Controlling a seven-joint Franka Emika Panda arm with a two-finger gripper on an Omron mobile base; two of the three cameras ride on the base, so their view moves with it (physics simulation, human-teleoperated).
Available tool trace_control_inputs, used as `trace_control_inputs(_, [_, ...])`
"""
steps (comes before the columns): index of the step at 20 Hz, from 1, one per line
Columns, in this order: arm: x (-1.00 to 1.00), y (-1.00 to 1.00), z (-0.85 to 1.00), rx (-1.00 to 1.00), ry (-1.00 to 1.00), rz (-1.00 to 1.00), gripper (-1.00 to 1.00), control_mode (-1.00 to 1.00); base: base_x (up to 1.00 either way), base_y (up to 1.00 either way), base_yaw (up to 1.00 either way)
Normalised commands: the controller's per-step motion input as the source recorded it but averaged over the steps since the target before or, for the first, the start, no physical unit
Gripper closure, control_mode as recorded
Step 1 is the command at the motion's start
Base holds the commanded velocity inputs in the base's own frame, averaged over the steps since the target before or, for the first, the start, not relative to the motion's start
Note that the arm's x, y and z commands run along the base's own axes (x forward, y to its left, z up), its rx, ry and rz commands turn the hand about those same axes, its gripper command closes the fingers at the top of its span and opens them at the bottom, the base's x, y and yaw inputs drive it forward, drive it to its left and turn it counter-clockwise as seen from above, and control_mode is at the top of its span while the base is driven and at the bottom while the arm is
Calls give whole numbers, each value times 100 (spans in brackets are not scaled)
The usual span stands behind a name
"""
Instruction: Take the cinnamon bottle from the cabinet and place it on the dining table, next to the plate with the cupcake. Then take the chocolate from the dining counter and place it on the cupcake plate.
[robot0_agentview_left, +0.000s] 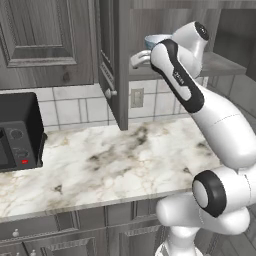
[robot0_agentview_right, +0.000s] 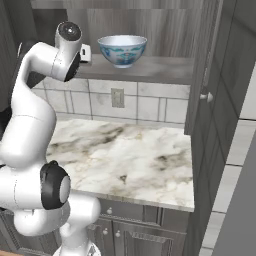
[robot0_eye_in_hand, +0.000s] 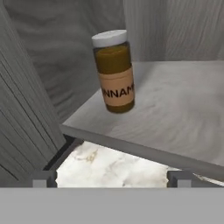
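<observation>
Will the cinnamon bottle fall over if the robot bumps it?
Probably, if bumped up high: the cinnamon bottle is taller than it is wide and stands free on the cabinet shelf. Its round body would likely roll once down. It looks stiff, so the open gripper should hold it without squashing.

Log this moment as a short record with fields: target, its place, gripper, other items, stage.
target: cinnamon bottle, upright, lid on
place: on the cabinet shelf, near its left wall
gripper: gripper open, short of the shelf edge, facing the bottle, not touching it
other items: bowl on the same shelf; microwave on the counter below
stage: reach toward the bottle, nothing held yet
</observation>
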Motion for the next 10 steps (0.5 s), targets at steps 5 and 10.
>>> trace_control_inputs(5, [30,17,-3,0,-2,2,-100,-100,0,0,0])
trace_control_inputs(10, [14,18,-9,0,-10,1,-100,-100,0,0,0])
